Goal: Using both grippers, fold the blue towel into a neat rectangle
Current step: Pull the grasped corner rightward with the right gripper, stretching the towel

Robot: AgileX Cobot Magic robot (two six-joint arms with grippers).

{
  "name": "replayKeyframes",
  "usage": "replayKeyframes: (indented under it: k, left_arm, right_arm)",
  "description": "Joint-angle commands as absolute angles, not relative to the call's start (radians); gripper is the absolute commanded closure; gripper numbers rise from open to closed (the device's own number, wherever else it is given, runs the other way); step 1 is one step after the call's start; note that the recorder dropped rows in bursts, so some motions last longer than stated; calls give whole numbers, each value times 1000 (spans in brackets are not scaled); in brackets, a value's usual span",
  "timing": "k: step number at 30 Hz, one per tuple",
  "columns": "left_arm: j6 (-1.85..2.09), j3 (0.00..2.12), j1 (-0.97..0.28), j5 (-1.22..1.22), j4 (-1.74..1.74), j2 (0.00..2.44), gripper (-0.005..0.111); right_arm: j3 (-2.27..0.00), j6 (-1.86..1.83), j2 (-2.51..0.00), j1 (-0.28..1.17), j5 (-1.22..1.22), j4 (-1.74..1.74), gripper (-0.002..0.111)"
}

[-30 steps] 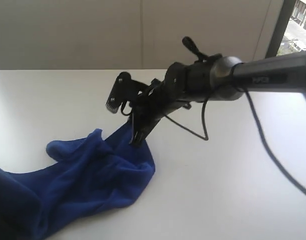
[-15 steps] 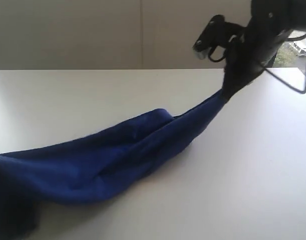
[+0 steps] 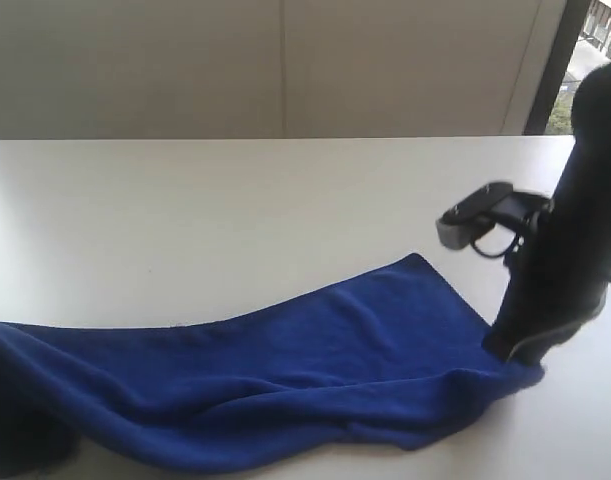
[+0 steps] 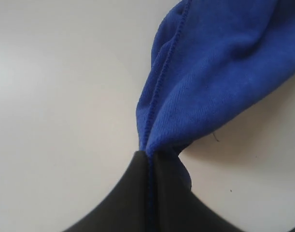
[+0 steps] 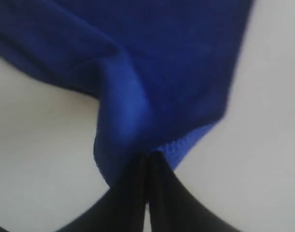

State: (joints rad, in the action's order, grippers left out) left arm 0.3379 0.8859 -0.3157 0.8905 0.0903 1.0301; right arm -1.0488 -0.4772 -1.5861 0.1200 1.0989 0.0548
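While the blue towel (image 3: 285,370) is lying stretched in a long, rumpled band across the white table (image 3: 185,200), the right gripper (image 3: 520,352) is pinching its end at the right of the exterior view, jaws pressed together on the cloth. The left gripper (image 4: 149,162) is clamping a bunched, stitched edge of the same towel, its jaws squeezing tight on the fabric.

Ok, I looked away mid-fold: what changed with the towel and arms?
The right gripper, shut on an end of the blue towel, swung from mid-table up, then right and down again, still well above the table, stretching the bunched towel into a long band. The towel's other end stayed at the lower left, and the right gripper kept its hold.
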Motion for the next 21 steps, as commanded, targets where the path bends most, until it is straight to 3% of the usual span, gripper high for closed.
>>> replayKeyframes:
  k: [1,4,10,12,15,17,21]
  left_arm:
    - [328,871,-321,903,75,1024,107]
    - [328,851,-321,888,62,1024,107]
    - [333,845,-321,873,62,1024,107]
    - [333,845,-321,860,62,1024,107]
    - [327,845,-321,850,60,1024,107]
    - [309,845,-321,826,36,1024,107]
    - [309,845,-321,826,27,1024,107]
  right_arm:
    - [-958,-568,-1615,121,1026,157,103]
    - [-965,-596,-1617,121,987,173,90]
    - [-1060,-599,-1617,121,815,157,52]
    - [-1104,-599,-1627,121,661,145,51]
    - [-1189,-569,-1694,121,619,116,54]
    - [-1319,-541,-1818,121,707,116,61]
    - [-1609,-608,-2065,121,966,75,61]
